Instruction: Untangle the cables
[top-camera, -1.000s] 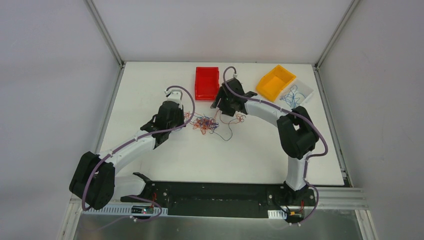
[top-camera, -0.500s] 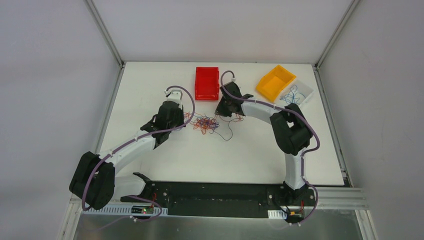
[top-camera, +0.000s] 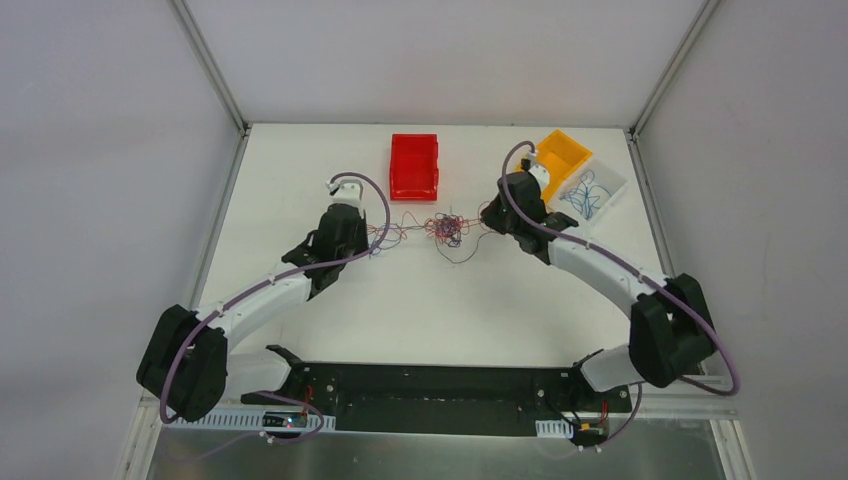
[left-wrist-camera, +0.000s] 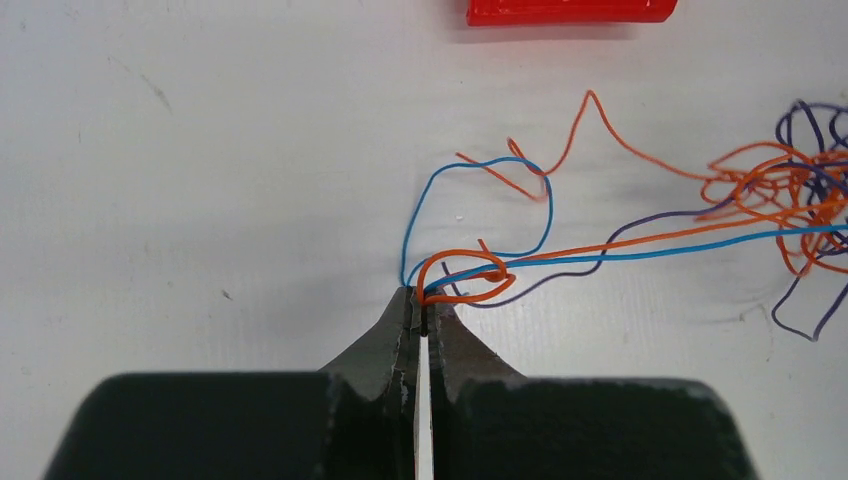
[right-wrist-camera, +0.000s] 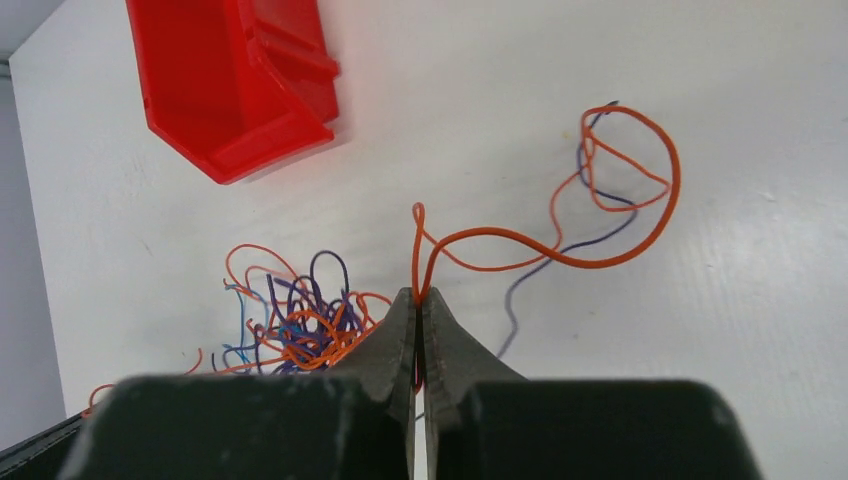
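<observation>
A tangle of thin orange, blue and purple cables (top-camera: 447, 228) lies mid-table between the two arms. My left gripper (top-camera: 374, 240) is shut on an orange and a blue cable (left-wrist-camera: 470, 278) at their looped ends, and these strands run taut to the right toward the tangle (left-wrist-camera: 800, 190). My right gripper (top-camera: 487, 216) is shut on an orange cable (right-wrist-camera: 520, 242), which loops away over the table to the right. The knot of cables (right-wrist-camera: 300, 320) sits just left of the right fingers (right-wrist-camera: 392, 345).
A red bin (top-camera: 414, 165) stands behind the tangle. At the back right are an orange bin (top-camera: 553, 163) and a white tray (top-camera: 606, 186) holding blue cables. The table's white surface (top-camera: 430, 310) stretches toward the arm bases.
My right gripper closed on an orange cable and swung right, away from the red bin. The tangle was dragged right and the strands to my left gripper pulled straight. The left arm stayed put.
</observation>
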